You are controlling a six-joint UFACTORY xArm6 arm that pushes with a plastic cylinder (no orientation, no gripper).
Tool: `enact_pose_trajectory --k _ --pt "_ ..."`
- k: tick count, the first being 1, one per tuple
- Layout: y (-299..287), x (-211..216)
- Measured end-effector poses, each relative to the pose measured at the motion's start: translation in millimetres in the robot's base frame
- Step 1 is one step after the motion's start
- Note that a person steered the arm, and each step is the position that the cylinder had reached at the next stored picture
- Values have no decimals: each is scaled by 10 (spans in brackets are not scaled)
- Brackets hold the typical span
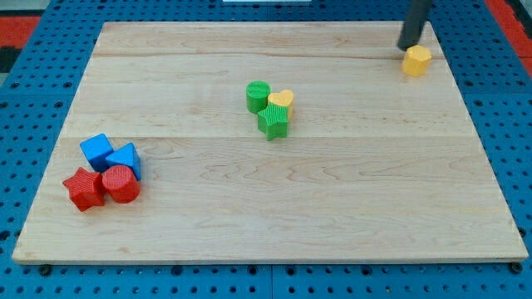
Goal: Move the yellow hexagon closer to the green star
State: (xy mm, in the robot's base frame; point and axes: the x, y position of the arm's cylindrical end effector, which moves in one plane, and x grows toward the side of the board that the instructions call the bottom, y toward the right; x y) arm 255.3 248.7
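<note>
The dark rod enters from the top edge at the upper right of the frame, leaning slightly, and my tip (406,46) rests on the counter (332,208) just to the upper left of the yellow hexagon (416,61), touching or nearly so; the arm carries no claw, so nothing is gripped. The green star (273,122) lies near the centre, well apart from the hexagon, pressed against a green cylinder (258,96) and a yellow heart (282,100). At lower left cluster a blue cube (96,150), a blue triangular block (125,158), a red star (83,188) and a red cylinder (121,183).
</note>
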Motion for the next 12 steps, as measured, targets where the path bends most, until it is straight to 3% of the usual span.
enact_pose_trajectory --k 1,2,5,8,10,12 --pt "492 93" --pt "516 246" --pt "-237 300" --pt "-263 1110" --pt "-1170 1086" --pt "-1287 1484"
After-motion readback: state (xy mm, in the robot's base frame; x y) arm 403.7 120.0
